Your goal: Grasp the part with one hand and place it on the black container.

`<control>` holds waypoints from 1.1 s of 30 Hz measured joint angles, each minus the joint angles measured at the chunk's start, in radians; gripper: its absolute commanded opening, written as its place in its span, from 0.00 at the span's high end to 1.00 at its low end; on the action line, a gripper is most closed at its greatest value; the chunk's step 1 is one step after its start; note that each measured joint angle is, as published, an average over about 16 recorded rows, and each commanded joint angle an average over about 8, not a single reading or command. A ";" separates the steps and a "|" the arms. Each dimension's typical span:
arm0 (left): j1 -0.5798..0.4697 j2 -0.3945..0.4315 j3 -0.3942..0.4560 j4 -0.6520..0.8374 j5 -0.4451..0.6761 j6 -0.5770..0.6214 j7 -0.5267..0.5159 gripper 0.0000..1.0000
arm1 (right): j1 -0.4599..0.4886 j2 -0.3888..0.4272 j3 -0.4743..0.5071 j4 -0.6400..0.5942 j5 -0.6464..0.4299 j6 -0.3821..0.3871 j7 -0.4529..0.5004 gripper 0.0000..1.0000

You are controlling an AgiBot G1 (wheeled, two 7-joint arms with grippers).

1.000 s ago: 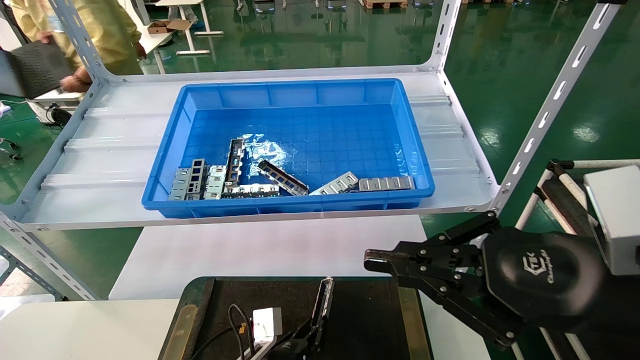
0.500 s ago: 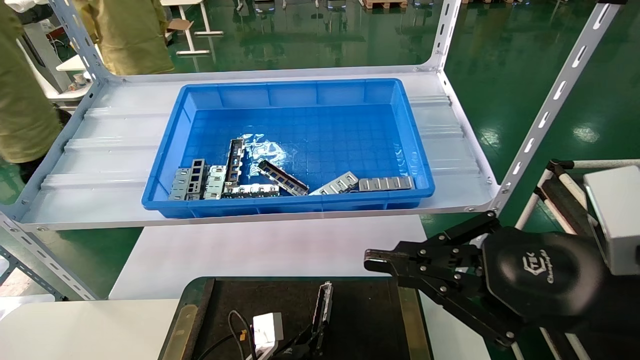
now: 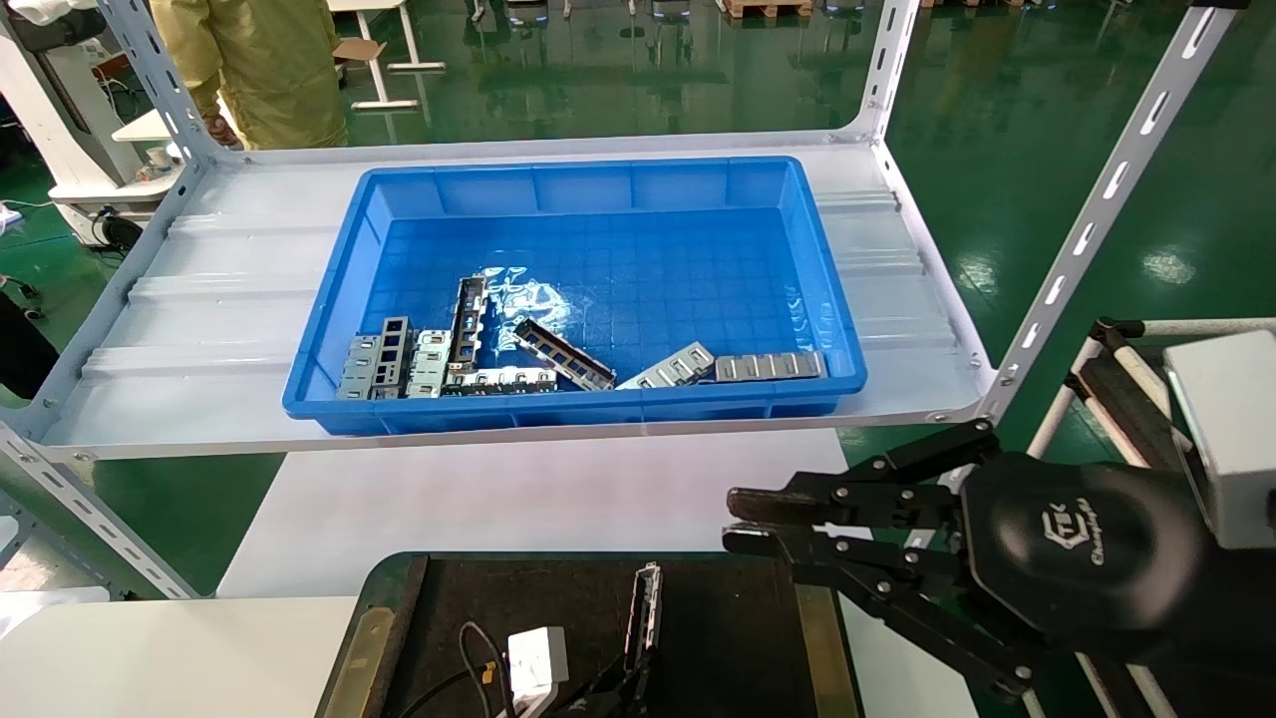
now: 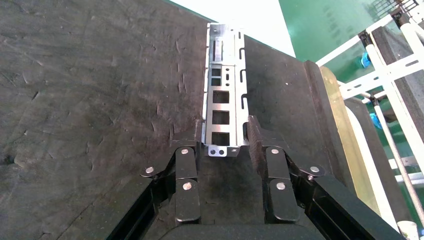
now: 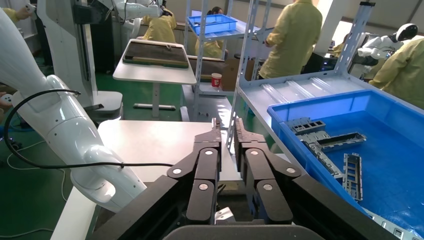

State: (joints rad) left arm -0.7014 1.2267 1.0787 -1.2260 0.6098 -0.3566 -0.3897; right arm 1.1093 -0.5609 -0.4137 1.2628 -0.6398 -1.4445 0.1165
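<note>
The part (image 3: 644, 610), a narrow silver channel with dark cut-outs, is held tilted up over the black container (image 3: 728, 618). In the left wrist view the part (image 4: 223, 95) is held above the dark tray surface (image 4: 90, 100). My left gripper (image 4: 225, 131) has its two fingers closed against the sides of the part's near end. In the head view the left gripper (image 3: 626, 688) barely shows at the bottom edge. My right gripper (image 3: 740, 524) hovers above the tray's right side, empty, with a narrow gap between its fingers. It also shows in the right wrist view (image 5: 226, 125).
A blue bin (image 3: 598, 172) on the grey shelf (image 3: 199, 329) holds several more metal parts (image 3: 563, 354). A brass strip (image 3: 819, 638) runs along the tray's right side. A slotted shelf post (image 3: 1087, 219) stands at the right. People move behind the shelf.
The part's far end has come down a little toward the tray with my left gripper. My right gripper's fingers have parted slightly. People behind the shelf have moved.
</note>
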 measured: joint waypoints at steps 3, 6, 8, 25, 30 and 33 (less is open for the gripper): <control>-0.004 0.000 0.004 -0.001 -0.008 0.000 0.001 0.00 | 0.000 0.000 0.000 0.000 0.000 0.000 0.000 0.00; -0.007 0.000 0.006 -0.002 -0.014 0.000 0.001 0.00 | 0.000 0.000 0.000 0.000 0.000 0.000 0.000 0.00; -0.008 -0.001 0.007 -0.004 -0.016 0.001 0.002 0.00 | 0.000 0.000 0.000 0.000 0.000 0.000 0.000 0.00; -0.057 -0.080 -0.001 -0.029 0.042 0.131 0.033 0.00 | 0.000 0.000 0.000 0.000 0.000 0.000 0.000 0.00; -0.086 -0.125 -0.008 -0.013 0.072 0.242 0.052 0.00 | 0.000 0.000 0.000 0.000 0.000 0.000 0.000 0.00; -0.100 -0.157 -0.015 -0.002 0.089 0.325 0.066 0.00 | 0.000 0.000 0.000 0.000 0.000 0.000 0.000 0.00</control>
State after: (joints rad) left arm -0.8017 1.0699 1.0639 -1.2277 0.6983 -0.0318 -0.3233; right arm 1.1094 -0.5609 -0.4138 1.2628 -0.6397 -1.4445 0.1164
